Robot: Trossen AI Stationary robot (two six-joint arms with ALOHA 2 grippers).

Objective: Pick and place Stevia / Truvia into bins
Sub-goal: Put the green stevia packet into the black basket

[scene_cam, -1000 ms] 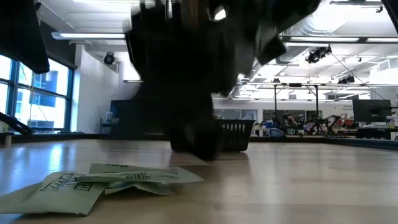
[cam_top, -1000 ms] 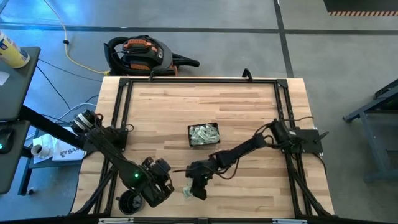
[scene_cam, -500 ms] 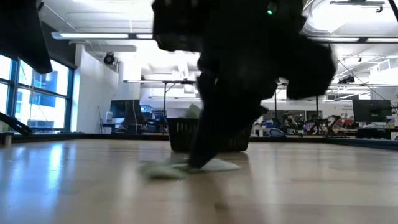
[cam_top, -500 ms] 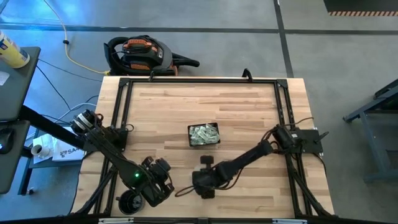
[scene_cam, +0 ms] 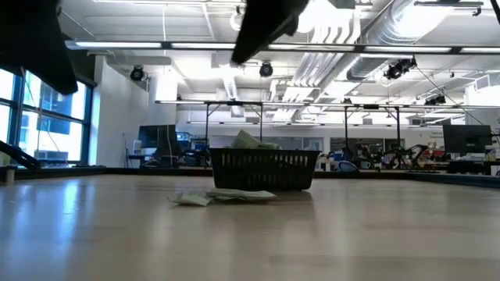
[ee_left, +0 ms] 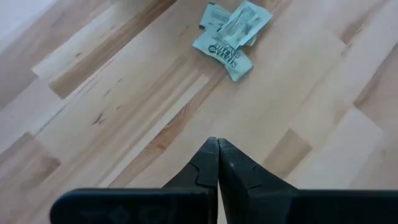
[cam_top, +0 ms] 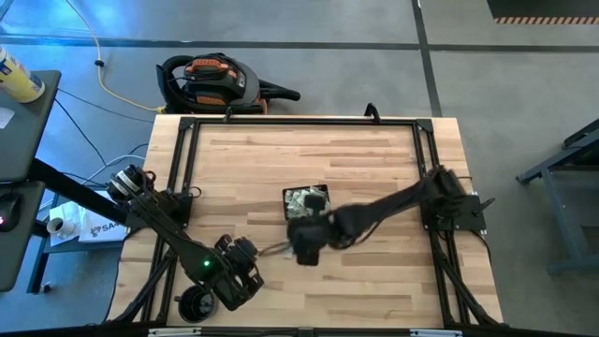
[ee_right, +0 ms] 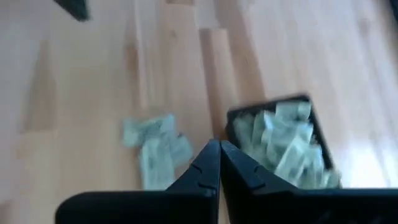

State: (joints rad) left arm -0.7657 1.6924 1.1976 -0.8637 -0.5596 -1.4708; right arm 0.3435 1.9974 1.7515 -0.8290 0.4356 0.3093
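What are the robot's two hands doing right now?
Left gripper: shut, holding nothing, near loose sachets.
Right gripper: shut, nothing seen in it, beside the tray.

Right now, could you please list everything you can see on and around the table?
Black rectangular mesh tray: one, table centre, full of sachets.
Pale green and white paper sachets: a few loose on the wood just in front of the tray, many more inside it.
Light wooden table: one, black frame rails around it.
Orange and black vacuum cleaner: one, on the floor beyond the table.
Round black cup-like object: one, near-left table edge.
Left gripper: shut, empty, near-left of table.
Right gripper: shut, above the loose sachets beside the tray.
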